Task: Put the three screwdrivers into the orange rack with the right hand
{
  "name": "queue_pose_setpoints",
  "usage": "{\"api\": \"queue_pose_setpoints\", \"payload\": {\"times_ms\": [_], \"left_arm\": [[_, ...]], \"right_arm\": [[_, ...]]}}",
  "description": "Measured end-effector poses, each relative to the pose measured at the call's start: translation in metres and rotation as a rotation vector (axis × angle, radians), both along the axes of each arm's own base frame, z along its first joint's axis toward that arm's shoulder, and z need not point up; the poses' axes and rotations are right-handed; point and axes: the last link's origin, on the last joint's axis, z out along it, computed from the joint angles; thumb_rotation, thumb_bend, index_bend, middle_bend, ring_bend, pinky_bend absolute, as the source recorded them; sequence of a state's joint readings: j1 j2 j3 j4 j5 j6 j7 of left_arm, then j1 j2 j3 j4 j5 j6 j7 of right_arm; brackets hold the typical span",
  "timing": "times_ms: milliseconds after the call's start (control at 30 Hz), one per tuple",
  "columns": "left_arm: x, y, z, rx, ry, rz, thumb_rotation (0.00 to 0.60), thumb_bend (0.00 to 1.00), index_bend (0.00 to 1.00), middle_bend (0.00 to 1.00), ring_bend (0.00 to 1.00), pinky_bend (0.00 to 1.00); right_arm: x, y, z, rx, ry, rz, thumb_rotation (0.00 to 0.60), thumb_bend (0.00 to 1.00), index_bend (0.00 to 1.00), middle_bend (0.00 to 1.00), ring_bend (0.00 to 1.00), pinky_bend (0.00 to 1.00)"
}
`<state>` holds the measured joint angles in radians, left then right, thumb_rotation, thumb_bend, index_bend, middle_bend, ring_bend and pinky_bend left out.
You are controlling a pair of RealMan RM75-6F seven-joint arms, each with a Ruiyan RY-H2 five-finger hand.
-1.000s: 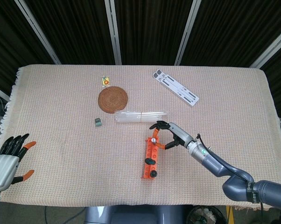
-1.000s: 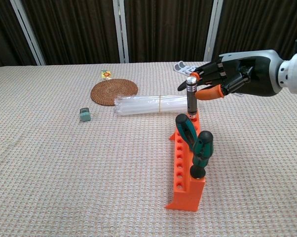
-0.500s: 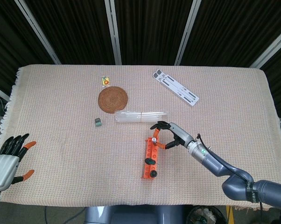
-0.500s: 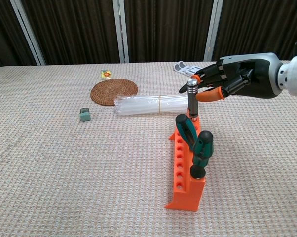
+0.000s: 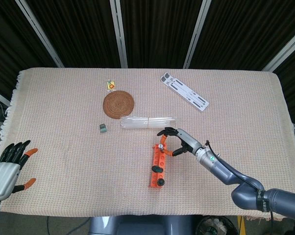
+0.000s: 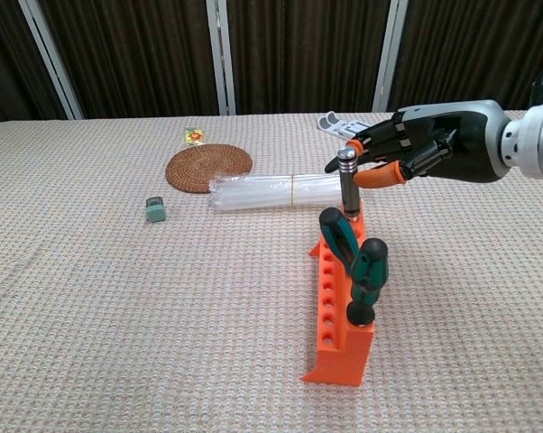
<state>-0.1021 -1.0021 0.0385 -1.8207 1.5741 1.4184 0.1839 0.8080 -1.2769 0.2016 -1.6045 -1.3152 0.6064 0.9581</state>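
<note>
**Third screwdriver upright at the far end of my rack**

My right hand [image 6: 425, 149] sits over the far end of the orange rack [image 6: 339, 307], near the middle of the worktop [image 5: 59, 142]; my fingers [image 6: 380, 174] are curled around the top of the grey-handled screwdriver [image 6: 347, 176], orange tips touching its metal cap, so I am pinching it; it stands upright with its lower end in the rack's far end, though I cannot tell how deep it sits. Two green-and-black screwdrivers [image 6: 353, 262] are in the rack closer to the near edge, both leaning, one just behind the other; the row of round holes along the rack's left face shows plainly.

My left hand [image 5: 8, 169] hangs off the near left corner of the worktop, fingers apart, holding nothing.

Towards the far edge lies a round woven coaster [image 5: 118, 104], with a small yellow packet [image 5: 110, 85] just beyond it; its print is too small for me to read. A clear plastic tube bundle [image 6: 276, 191] lies between the coaster and the rack; a small grey-green block [image 6: 155, 210] rests left of it. A white strip with dark slots [image 5: 184, 91] lies near the far edge; any markings on it are unreadable.
</note>
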Motion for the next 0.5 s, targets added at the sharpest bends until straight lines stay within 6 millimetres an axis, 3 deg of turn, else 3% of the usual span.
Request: {"api": "queue_pose_setpoints", "payload": {"times_ms": [267,500], "left_arm": [[0.0008,-0.0003,0.0003,-0.002,0.000,-0.005,0.600,0.19,0.18,0.00,0.00,0.00],[0.0024,-0.0010,0.0004,-0.007,0.001,-0.010,0.600,0.19,0.18,0.00,0.00,0.00]], "right_arm": [[-0.0027,0.0014,0.0033,0.003,0.011,0.004,0.600,0.33,0.39,0.17,0.00,0.00],[-0.0043,0.0028,0.0079,0.004,0.013,0.014,0.600,0.30,0.31,0.14,0.00,0.00]]}}
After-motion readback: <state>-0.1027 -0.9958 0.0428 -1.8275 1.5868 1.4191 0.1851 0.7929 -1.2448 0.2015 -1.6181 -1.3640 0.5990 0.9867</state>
